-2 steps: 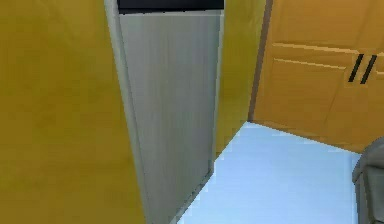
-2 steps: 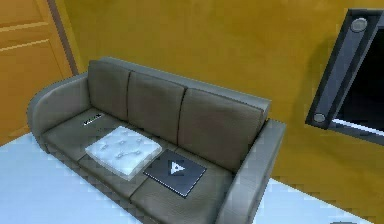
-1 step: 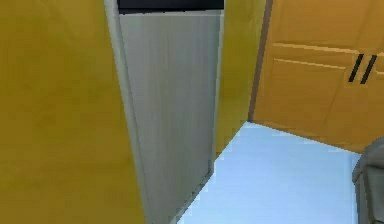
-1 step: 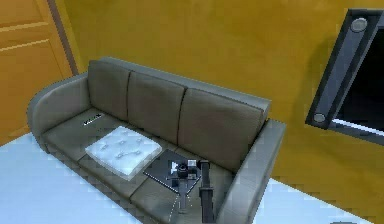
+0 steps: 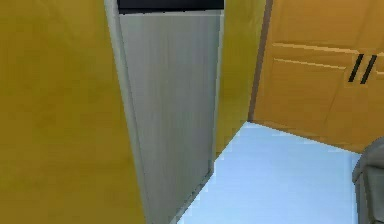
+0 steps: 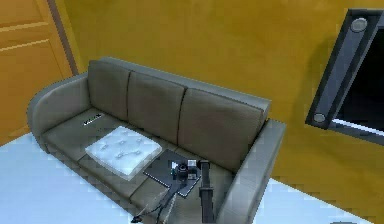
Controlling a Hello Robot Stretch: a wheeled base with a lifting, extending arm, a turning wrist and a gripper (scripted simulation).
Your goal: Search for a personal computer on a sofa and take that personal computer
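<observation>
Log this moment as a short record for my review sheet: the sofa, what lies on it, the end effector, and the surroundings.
seating: olive-grey sofa, three seats
on seats: white cushion in the middle; small dark thin item toward the arm side view's left; flat dark slab, likely the personal computer
end effector: at the slab; cannot tell whether it holds anything
wall: dark screen
forward view: grey panel, orange cabinet doors

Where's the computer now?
Arm side view, lower middle: a dark flat slab, likely it, on the sofa seat just right of the white cushion, by the tool.
</observation>
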